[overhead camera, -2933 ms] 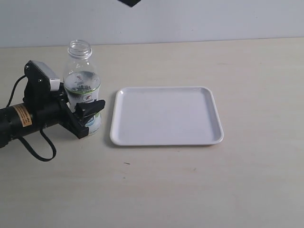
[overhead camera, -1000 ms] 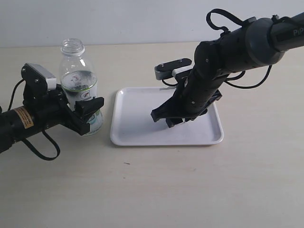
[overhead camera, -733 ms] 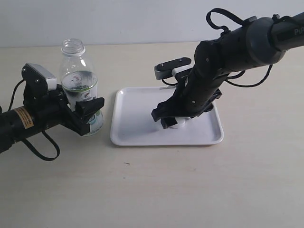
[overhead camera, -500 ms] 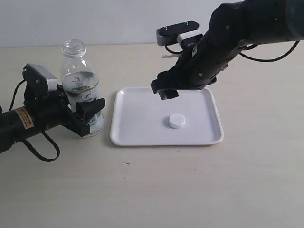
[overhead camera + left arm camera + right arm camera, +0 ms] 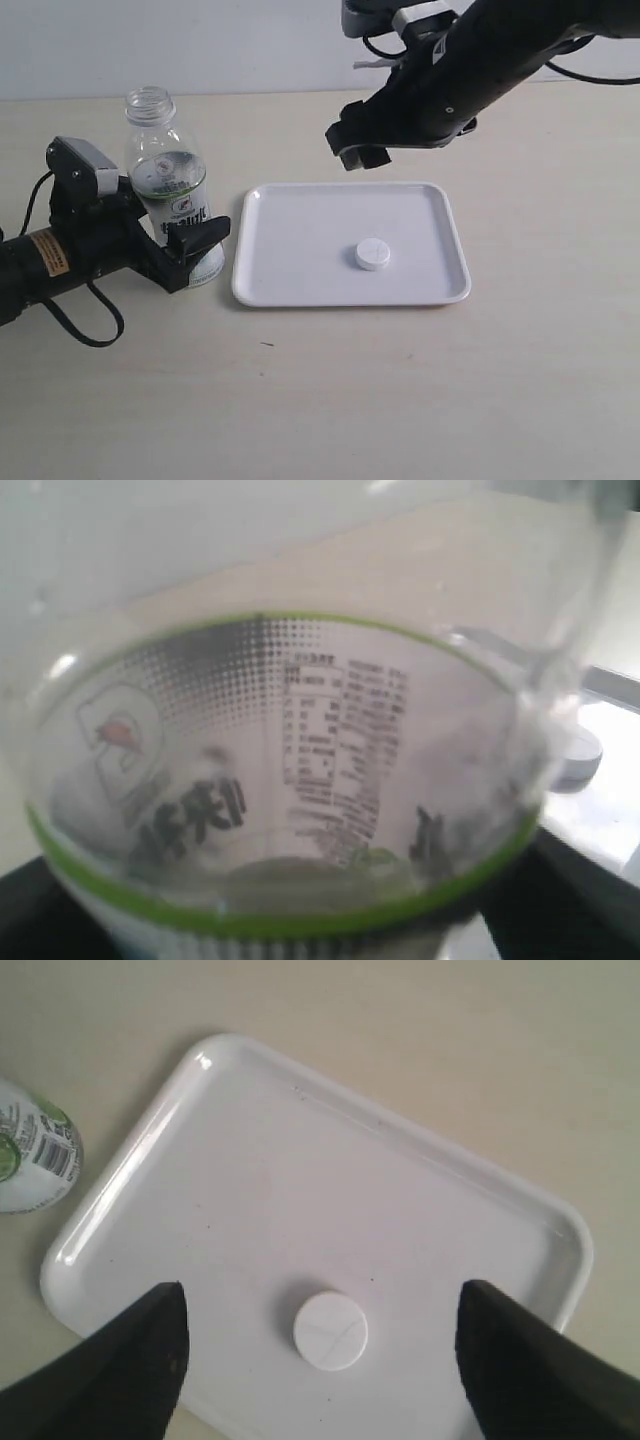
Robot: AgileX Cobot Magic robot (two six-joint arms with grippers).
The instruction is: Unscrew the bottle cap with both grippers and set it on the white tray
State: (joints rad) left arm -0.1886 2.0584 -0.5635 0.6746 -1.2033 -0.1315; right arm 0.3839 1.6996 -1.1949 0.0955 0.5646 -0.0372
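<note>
**Cap lies on the tray; bottle released on the left**

The bottle cap (image 5: pixel 372 254) lies flat on the white tray (image 5: pixel 295 250), right of the tray's middle in the exterior view and clear of its rim. The right gripper (image 5: pixel 358 148) hangs in the air above the tray's far edge, touching nothing. In its wrist view its two black fingers (image 5: pixel 130 1370) are spread wide, with the cap showing between them far below.

Just left of the tray, the bottle (image 5: pixel 172 180) stands uncapped on the tabletop (image 5: pixel 400 390), its open neck leaning slightly away from the tray. The left gripper (image 5: pixel 185 220) reaches in low from the left, its fingers open around the bottle's lower body, one in front and one behind. In the left wrist view the bottle fills most of the picture.
</note>
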